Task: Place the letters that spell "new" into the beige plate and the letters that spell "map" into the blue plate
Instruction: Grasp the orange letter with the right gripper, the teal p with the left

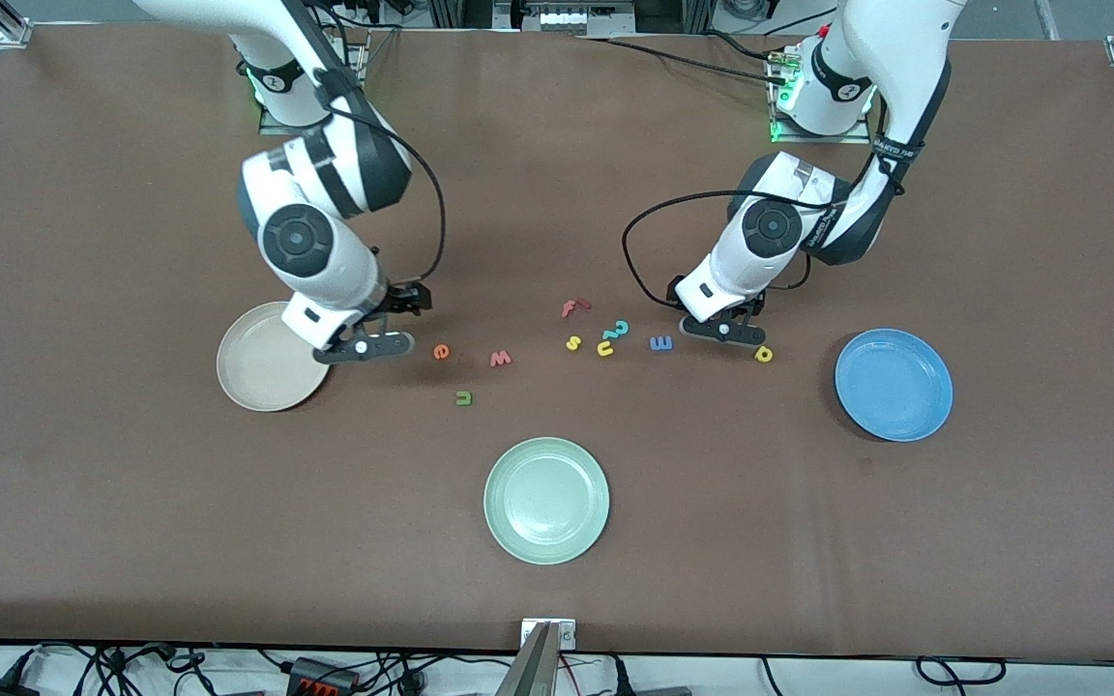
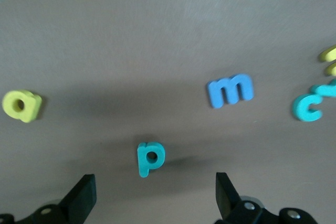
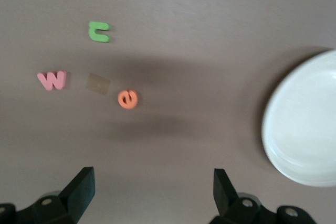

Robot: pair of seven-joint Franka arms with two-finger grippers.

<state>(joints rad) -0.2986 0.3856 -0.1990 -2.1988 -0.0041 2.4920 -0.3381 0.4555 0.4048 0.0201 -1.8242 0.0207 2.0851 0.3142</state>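
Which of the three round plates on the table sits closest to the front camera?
The pale green round plate. It lies lowest in the front view, nearer the camera than the beige plate at the right arm's end and the blue plate at the left arm's end.

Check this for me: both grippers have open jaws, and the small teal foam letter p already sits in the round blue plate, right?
Not quite. The small teal foam letter p lies on the brown table, under the left gripper, as the left wrist view shows; the round blue plate holds nothing. Both the left and the right gripper do have open jaws.
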